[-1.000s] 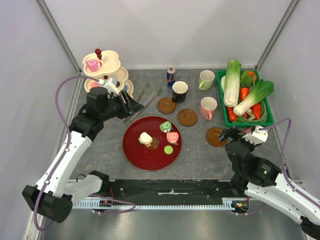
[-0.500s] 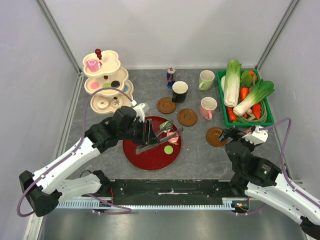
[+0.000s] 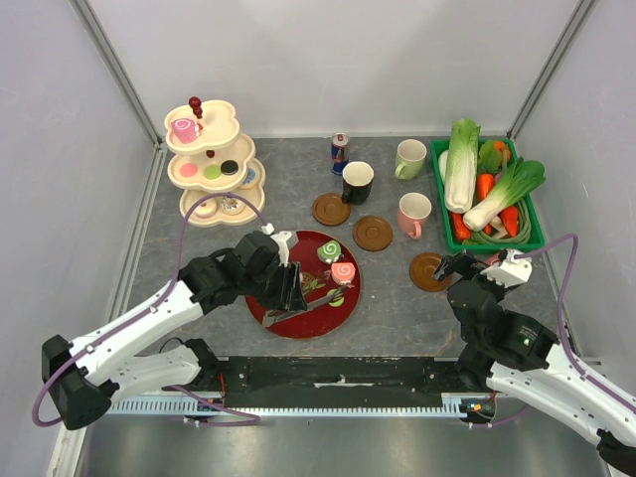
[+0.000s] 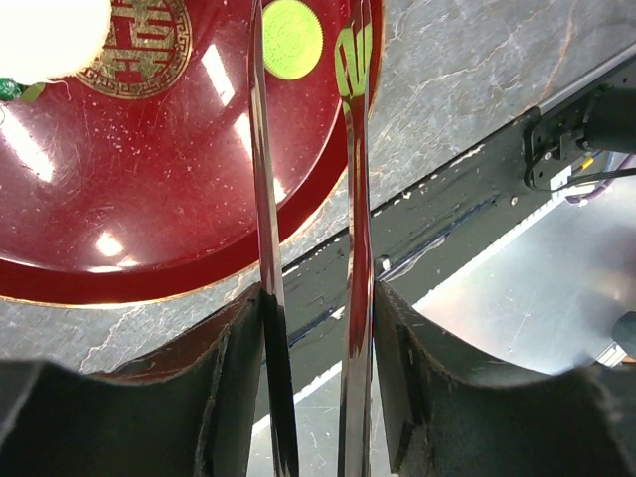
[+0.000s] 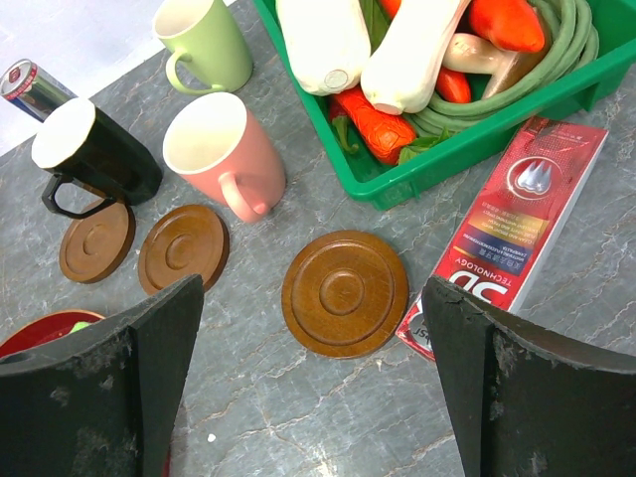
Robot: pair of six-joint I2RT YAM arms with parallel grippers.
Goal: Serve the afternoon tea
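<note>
Left hand (image 3: 287, 289) clenched on metal tongs (image 4: 266, 248); flat green macaron (image 4: 292, 38) between blades, on red plate (image 4: 149, 229). Green swirl roll (image 3: 329, 251) and pink swirl roll (image 3: 343, 272) on same plate. Right hand (image 5: 313, 293) released, above coaster (image 5: 368, 318). Black mug (image 5: 94, 149), pink mug (image 5: 224, 154), pale green mug (image 5: 204, 40) on worktop (image 5: 298, 417).

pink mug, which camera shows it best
Right wrist view: the pink mug with a cream inside is close and whole, upright, empty, its handle plain to see. The top external view shows the mug whole but small; the left wrist view misses it entirely.
</note>
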